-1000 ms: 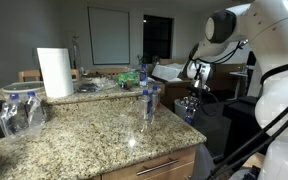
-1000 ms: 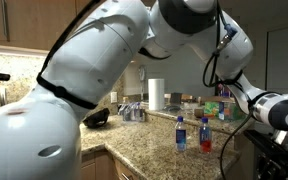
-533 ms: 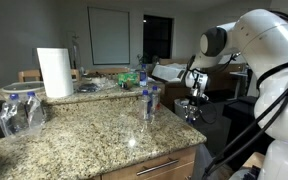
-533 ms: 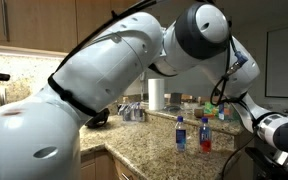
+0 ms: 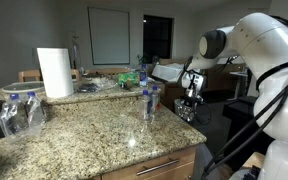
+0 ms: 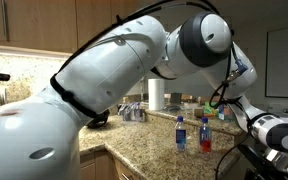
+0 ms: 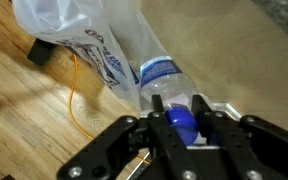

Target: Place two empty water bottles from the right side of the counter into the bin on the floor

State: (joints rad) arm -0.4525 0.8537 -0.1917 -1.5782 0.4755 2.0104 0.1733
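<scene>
In the wrist view my gripper (image 7: 179,108) is shut on a clear water bottle (image 7: 162,74) with a blue label band, gripping it at its blue cap. The bottle hangs over the wooden floor, right beside a white plastic bag with blue print (image 7: 79,35). I cannot tell whether this bag is the bin's liner. In an exterior view the gripper (image 5: 189,105) hangs low just past the end of the granite counter (image 5: 94,140). Two more small bottles (image 5: 148,101) stand upright near that end. They also show in an exterior view (image 6: 180,132), next to each other.
A tall paper-towel roll (image 5: 54,72) and a plastic-wrapped bundle of bottles (image 5: 19,112) stand on the counter's far side. A thin orange cable (image 7: 72,95) lies on the floor beside the bag. A beige panel (image 7: 244,60) rises close to the held bottle.
The arm has swung and the gripper has shifted slightly lower beside the counter's end. It stays shut on the bottle. The two bottles on the counter have not moved.
</scene>
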